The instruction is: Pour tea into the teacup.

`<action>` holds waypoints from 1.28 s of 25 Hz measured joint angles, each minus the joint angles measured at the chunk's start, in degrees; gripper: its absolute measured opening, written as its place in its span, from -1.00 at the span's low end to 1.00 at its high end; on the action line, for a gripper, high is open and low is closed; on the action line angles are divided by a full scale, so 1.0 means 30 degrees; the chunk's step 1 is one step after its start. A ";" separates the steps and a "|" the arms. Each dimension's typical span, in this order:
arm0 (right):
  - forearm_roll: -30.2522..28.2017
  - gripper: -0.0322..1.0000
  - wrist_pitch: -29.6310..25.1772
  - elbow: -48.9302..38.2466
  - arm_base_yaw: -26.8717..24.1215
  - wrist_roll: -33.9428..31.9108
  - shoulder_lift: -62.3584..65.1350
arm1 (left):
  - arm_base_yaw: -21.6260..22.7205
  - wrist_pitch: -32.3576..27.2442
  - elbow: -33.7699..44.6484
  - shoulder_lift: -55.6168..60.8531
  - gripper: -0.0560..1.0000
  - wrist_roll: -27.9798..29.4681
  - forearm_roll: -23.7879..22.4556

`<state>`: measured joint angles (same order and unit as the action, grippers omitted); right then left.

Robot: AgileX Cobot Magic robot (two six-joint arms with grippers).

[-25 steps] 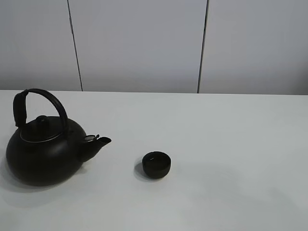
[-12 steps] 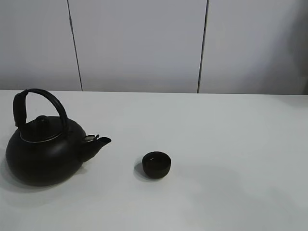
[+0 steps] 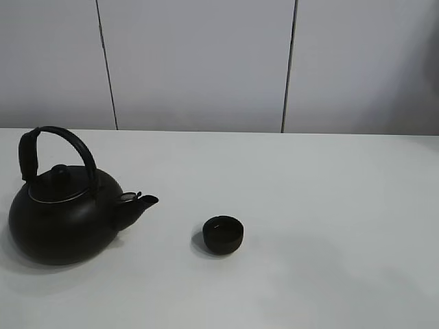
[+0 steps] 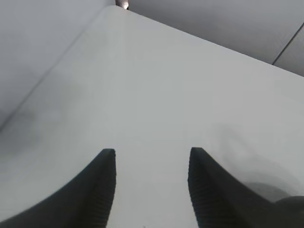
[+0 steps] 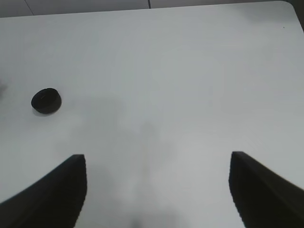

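The small black teacup stands near the middle of the white table; it also shows in the right wrist view, far from the fingers. A big black kettle with an arched handle sits at the left, spout toward the cup. No tea stream is visible. My left gripper is open over bare table, with a dark rounded shape at the frame's edge. My right gripper is wide open over bare table. Neither gripper shows in the exterior high view.
Grey wall panels rise behind the table's far edge. The table's rounded corner appears in the left wrist view, and another corner in the right wrist view.
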<state>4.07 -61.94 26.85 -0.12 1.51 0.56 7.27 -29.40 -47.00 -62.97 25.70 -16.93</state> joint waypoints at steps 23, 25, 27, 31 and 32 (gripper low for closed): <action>0.0000 0.16 0.0002 0.0000 0.0000 0.0000 0.0000 | -0.0295 -1.3755 -0.7737 1.5948 -0.30 -1.4948 1.0647; 0.0000 0.16 0.0002 0.0000 0.0000 0.0000 0.0000 | -0.0295 -1.4482 -0.7642 1.7118 -0.30 -1.4368 1.0551; 0.0000 0.16 0.0002 0.0000 0.0000 0.0000 0.0000 | -0.0295 -1.4640 -0.6955 1.8371 -0.30 -1.3533 1.0478; 0.0000 0.16 0.0002 0.0000 0.0000 0.0000 0.0000 | -0.0295 -1.4776 -0.4327 1.9965 -0.31 -1.2774 1.0077; 0.0000 0.16 0.0002 0.0000 0.0000 0.0000 0.0000 | -0.0295 -1.4776 -0.3424 2.0125 -0.31 -1.2714 1.0027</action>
<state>4.07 -61.93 26.85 -0.12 1.51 0.56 6.38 -73.72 -57.27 -2.60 -12.44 13.15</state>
